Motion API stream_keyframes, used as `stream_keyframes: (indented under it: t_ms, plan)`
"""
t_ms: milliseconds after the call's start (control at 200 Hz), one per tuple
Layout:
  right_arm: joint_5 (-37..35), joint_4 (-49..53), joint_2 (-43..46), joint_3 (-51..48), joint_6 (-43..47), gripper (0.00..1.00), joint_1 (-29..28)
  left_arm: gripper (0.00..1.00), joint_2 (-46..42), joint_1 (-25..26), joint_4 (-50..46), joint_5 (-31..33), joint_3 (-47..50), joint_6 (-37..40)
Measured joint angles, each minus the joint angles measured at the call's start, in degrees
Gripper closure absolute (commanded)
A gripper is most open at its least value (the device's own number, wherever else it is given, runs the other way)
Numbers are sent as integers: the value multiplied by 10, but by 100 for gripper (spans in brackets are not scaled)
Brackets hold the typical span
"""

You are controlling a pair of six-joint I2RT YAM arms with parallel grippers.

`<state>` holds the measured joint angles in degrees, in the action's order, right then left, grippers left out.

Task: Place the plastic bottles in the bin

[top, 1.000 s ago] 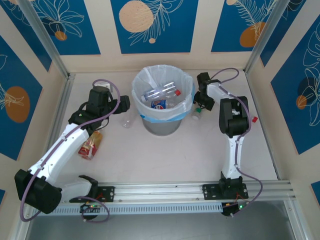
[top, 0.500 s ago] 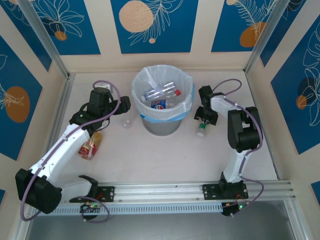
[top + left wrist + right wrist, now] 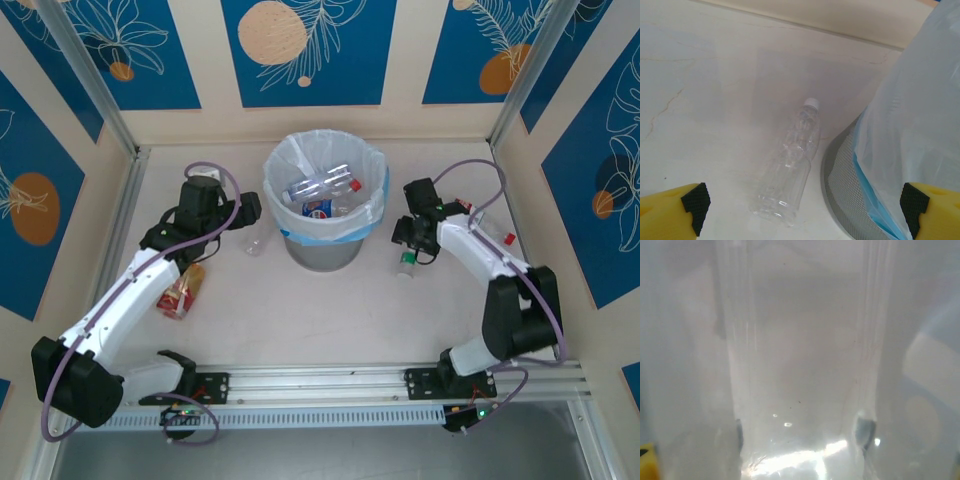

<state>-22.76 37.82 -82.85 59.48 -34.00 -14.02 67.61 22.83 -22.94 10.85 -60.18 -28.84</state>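
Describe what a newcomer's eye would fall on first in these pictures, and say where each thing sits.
The bag-lined grey bin standing mid-scene, with bottles already inside it, draws the eye first. Just to its right, the right tool grips a green-capped bottle. On the bin's left, the open left tool hovers by a clear white-capped bottle lying beside the bin.

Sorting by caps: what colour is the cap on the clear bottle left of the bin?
The cap is white; left wrist view.
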Motion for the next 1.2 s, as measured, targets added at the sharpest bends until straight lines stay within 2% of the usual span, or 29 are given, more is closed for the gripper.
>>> stream_keyframes:
  t_ms: [260, 555, 720, 900, 1070, 1200]
  plan:
    - [-4, -55, 116, -13, -2, 37, 0, 1, -27, -3, 25, 35, 44, -35]
    - [1, -71, 166, 41, 4, 38, 0, 1, -63, -17, 36, 83, 80, -76]
    - [29, -95, 171, 97, 13, 38, -7, 1, -63, -24, 36, 90, 81, -90]
    - [90, -130, 165, 146, 15, 38, -23, 1, -63, -26, 37, 89, 81, -98]
    - [165, -134, 106, 235, 18, 38, -41, 1, -63, -27, 37, 84, 81, -98]
    - [187, -118, 48, 303, 37, 38, -74, 1, -63, -28, 37, 77, 81, -96]
